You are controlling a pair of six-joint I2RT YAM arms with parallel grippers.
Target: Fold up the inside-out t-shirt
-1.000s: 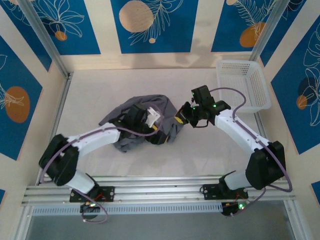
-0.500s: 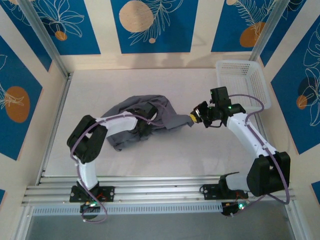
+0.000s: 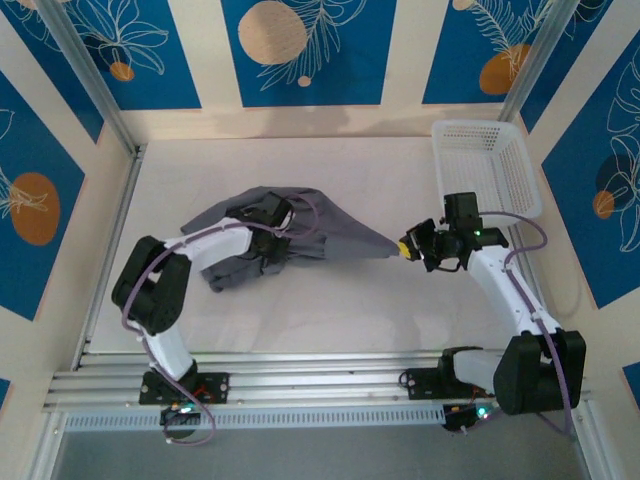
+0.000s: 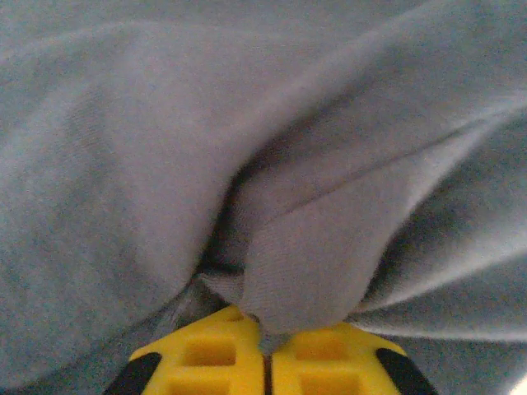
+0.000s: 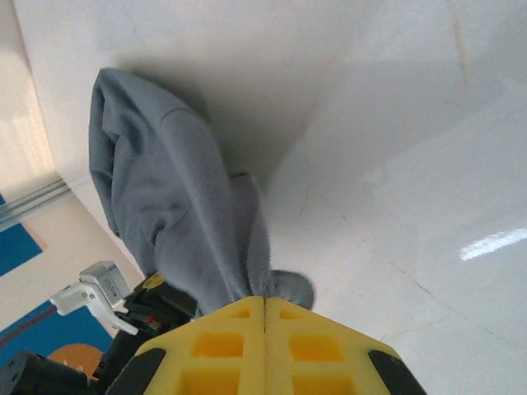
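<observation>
as left pincer (image 4: 265, 336) and right pincer (image 5: 263, 311) pinch it, t-shirt (image 3: 330, 232) stretches.

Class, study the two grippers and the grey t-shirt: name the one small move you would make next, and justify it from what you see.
Probably draw the right gripper a little away from the left gripper, which holds its place. Both are shut on the t-shirt, which lies bunched and creased between them, so tension should open it out.
</observation>
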